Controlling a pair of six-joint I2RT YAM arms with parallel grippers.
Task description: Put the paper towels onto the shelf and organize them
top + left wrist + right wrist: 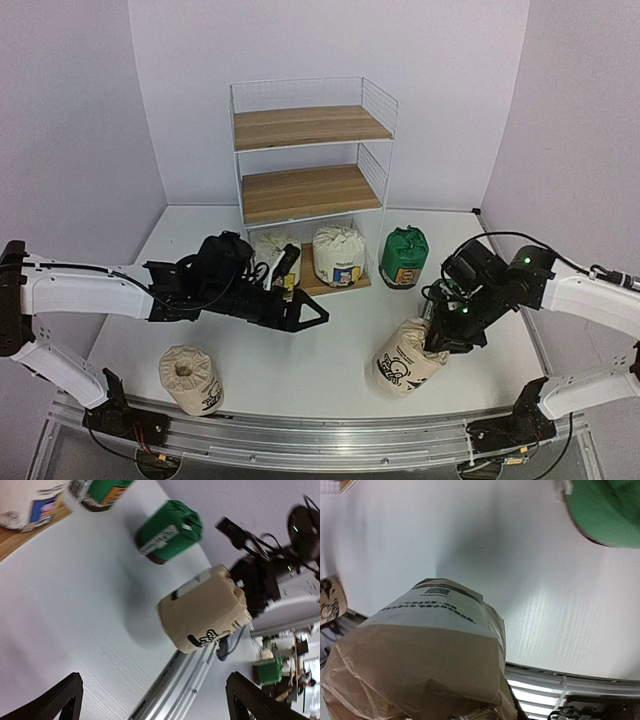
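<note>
White table (300, 350), near edge: right gripper (438, 345) clamped on top of beige roll (405, 368), left gripper (308, 312) wide, empty; pickup step, likely handover to left gripper next.

White table (300, 350); metal rail (330, 440) along near edge; pale walls (330, 40) behind, both sides.

Six squat wrapped paper-towel rolls are in sight: two beige rolls with black prints (190, 380) (408, 365), two white rolls (338, 255) (268, 245), one of them showing a blue-yellow label, and two green rolls (170, 530) (100, 491). There is one tall white wire-frame shelf (380, 105), which carries three brown wooden boards (310, 127). There are two white-and-black robot arms (90, 290) (590, 295).
</note>
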